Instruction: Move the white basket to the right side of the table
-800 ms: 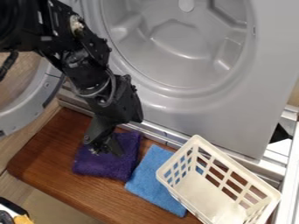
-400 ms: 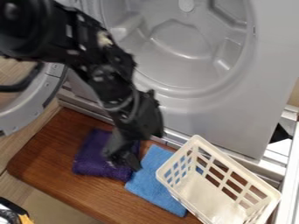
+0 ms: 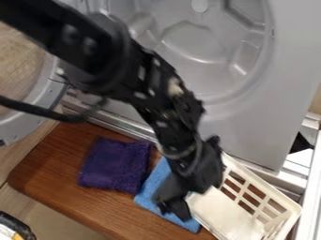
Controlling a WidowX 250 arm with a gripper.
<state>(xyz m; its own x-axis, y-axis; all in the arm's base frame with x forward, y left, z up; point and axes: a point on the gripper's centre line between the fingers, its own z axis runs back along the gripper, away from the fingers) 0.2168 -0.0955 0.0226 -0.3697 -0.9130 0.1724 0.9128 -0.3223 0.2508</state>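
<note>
Counted: one basket [image 3: 219, 211], white; two cloths, one purple [image 3: 113, 164], one blue [image 3: 150, 188]; one table [image 3: 53, 161], brown wood; one arm [image 3: 141, 86], black; one gripper [image 3: 174, 211]. Behind: one grey machine [image 3: 251, 129] with one round recess [image 3: 194, 42]; one door ring [image 3: 45, 101] at left.

Basket: seen at lower right of the view, on the right part of the table, near the machine's lower edge. Set upright, open top turned up toward the camera, pale floor seen inside. Long axis run slantwise, upper left to lower right; short ends turned to upper left and lower right. Slotted long wall seen along the machine side. Upper-left end largely hidden by the gripper and arm; lowest part cut off by the view's bottom edge.

Gripper: hung over the lower part of the blue cloth, at the basket's left side as seen, and pointed down. It is held apart; contact with basket or cloth cannot be told.

Cloths: purple laid at left, blue between purple and basket, its right side partly covered from sight by gripper and arm. Arm entered from upper left, crossed in front of machine and ring; one black cable [image 3: 37, 110] noted beside it.
</note>
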